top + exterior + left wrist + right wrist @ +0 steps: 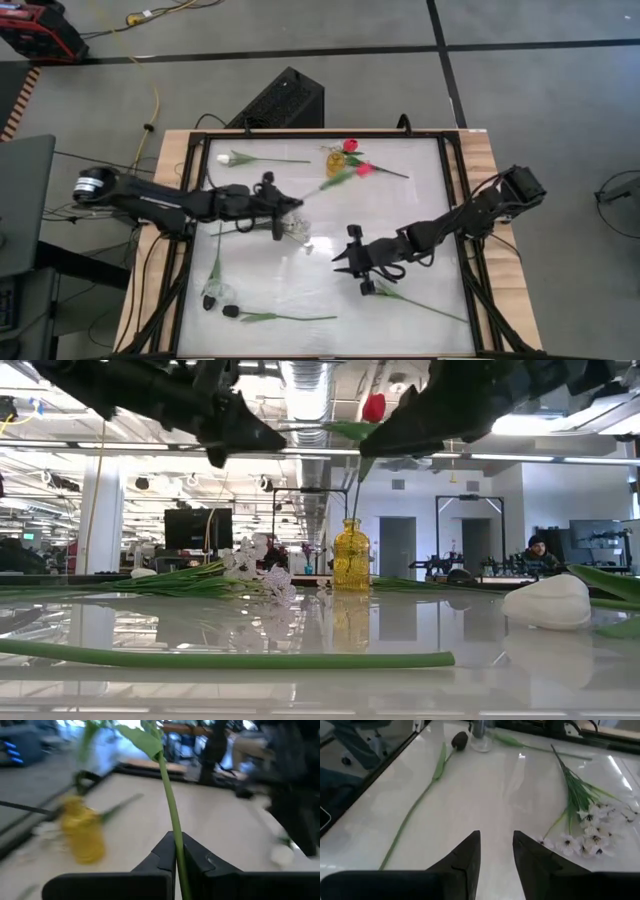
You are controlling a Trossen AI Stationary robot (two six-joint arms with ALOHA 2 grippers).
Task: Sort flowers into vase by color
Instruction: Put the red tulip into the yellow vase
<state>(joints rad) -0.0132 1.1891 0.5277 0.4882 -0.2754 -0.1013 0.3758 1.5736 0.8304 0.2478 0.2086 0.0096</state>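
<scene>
Left claw [176, 862] is clamped on a green stem [170, 815], holding its red flower [364, 170] in the air just beside the yellow vase [338, 160]. Right claw [496, 857], fingers parted and empty, hovers over the table [420, 200], well apart from the vase, near the white blossom spray [587, 837].
</scene>
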